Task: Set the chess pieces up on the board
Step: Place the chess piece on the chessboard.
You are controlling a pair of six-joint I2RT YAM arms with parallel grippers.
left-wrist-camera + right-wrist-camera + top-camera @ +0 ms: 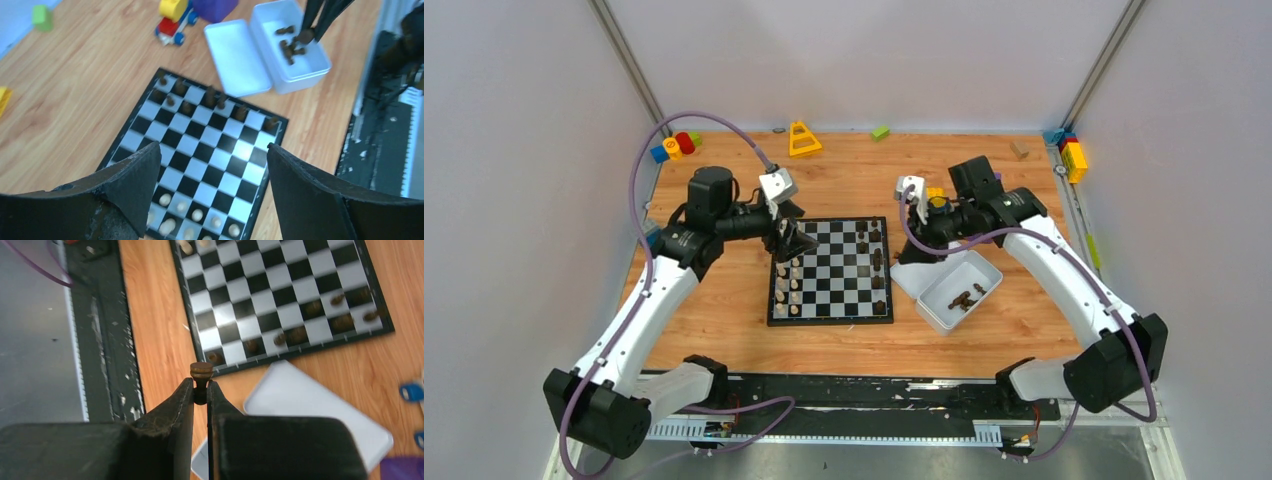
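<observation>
The chessboard (831,270) lies mid-table. Cream pieces (789,285) stand along its left side and dark brown pieces (876,262) along its right side. My left gripper (792,243) hovers over the board's far left corner; in the left wrist view it is open and empty (212,146) above the cream pieces (197,215). My right gripper (914,252) hangs just right of the board, over the tray lid (310,410). It is shut (200,385) on a dark brown piece (201,372). More dark pieces (964,297) lie in the white tray (984,272).
A yellow triangle toy (803,138), a green block (880,132) and a small wooden block (1019,150) lie at the back. Coloured blocks sit at the back left (676,146) and at the right edge (1072,155). A black rail (844,395) runs along the near edge.
</observation>
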